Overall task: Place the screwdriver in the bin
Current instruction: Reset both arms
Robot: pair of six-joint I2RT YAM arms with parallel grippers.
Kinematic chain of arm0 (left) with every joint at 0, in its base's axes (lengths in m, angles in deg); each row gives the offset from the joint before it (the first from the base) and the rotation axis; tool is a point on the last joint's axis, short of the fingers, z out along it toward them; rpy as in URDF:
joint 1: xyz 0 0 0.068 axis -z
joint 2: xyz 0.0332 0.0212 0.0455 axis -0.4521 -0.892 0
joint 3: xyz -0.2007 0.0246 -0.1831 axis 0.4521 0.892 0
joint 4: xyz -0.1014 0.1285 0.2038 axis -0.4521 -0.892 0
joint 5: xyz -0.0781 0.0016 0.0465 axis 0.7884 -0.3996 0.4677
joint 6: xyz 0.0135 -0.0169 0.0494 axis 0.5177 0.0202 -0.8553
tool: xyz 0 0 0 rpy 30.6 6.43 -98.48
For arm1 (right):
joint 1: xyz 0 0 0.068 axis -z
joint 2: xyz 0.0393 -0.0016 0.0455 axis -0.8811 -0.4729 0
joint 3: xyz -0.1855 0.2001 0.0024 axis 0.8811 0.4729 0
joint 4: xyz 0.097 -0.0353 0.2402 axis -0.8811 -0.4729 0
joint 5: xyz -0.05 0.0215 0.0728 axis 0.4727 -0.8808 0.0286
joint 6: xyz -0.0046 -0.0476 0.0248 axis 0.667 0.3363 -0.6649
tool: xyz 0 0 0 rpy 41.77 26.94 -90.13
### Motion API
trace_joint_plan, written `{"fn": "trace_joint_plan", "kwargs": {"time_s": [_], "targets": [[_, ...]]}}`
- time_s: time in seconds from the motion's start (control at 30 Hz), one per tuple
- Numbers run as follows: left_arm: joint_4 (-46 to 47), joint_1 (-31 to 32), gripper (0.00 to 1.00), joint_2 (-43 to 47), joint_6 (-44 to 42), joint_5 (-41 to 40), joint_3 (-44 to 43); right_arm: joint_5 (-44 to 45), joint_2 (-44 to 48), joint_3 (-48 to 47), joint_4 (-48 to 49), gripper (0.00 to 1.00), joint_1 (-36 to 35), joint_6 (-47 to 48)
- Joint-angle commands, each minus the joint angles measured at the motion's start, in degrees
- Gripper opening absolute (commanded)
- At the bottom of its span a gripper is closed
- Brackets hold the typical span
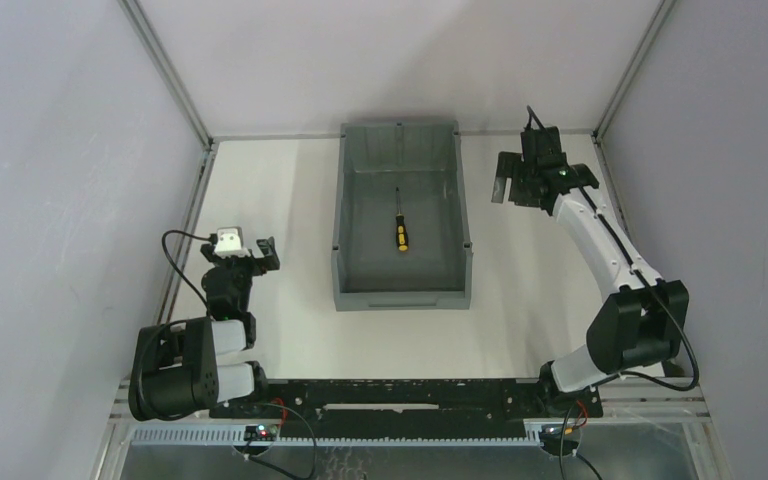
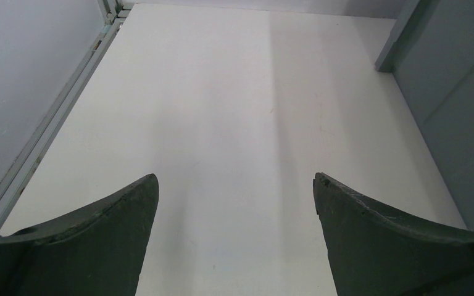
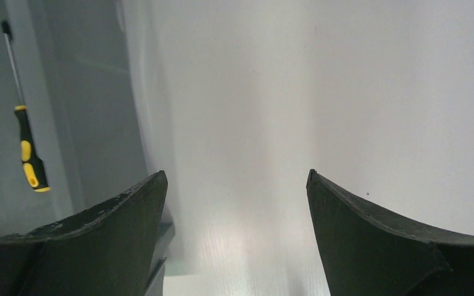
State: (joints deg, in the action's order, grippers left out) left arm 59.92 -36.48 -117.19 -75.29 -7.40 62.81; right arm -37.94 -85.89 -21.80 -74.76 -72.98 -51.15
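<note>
The screwdriver [image 1: 400, 228], with a yellow-and-black handle and thin dark shaft, lies on the floor of the grey bin [image 1: 350, 280] in the middle of the table. It also shows at the left of the right wrist view [image 3: 28, 154], inside the bin [image 3: 92, 111]. My right gripper [image 1: 505, 182] is open and empty, raised just right of the bin's far right wall. My left gripper [image 1: 256, 250] is open and empty, low over the table left of the bin. The bin's wall shows at the right of the left wrist view [image 2: 457, 111].
White table [image 1: 260, 190] enclosed by grey walls with aluminium frame posts [image 1: 165, 70] at the back corners. A black rail [image 1: 400, 395] with cables runs along the near edge between the arm bases.
</note>
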Motion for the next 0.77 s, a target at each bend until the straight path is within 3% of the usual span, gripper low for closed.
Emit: {"fn": "trace_joint_plan", "kwargs": {"time_s": [0.0,0.73], "targets": [[2.4,0.2,1.0,0.7,0.7,-0.3,-2.3,0.1,3.9,3.7,6.4,0.92,0.4,1.0],[2.4,0.2,1.0,0.7,0.7,-0.3,-2.2,-4.4,6.2,7.6,10.8,0.89,0.5,1.5]]}}
